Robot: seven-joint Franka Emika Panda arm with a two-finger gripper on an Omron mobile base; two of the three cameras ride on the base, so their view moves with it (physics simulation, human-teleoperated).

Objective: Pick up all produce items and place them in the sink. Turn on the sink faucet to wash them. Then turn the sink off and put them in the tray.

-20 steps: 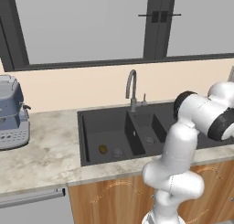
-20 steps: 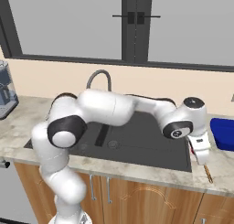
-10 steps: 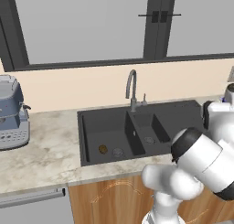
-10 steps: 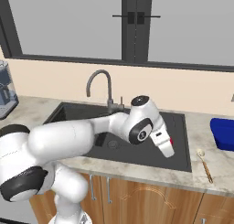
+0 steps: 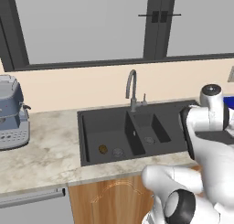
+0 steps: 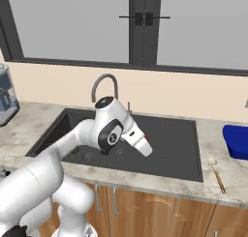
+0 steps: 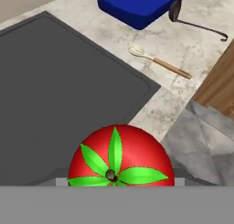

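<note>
Marble counter [image 5: 50, 150] with coffee machine [image 5: 13, 112], blue tray [image 6: 236, 141], wooden spoon [image 6: 216, 173], ladle [image 7: 196, 22].

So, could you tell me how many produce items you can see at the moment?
2. The brown one lies in the sink's wider basin beside its drain; the red tomato fills the bottom of the hand view, right at the gripper.

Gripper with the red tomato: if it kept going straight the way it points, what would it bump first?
Probably the black sink. The gripper, holding the tomato, angles down toward the basin's right part, though depth is hard to judge.
</note>
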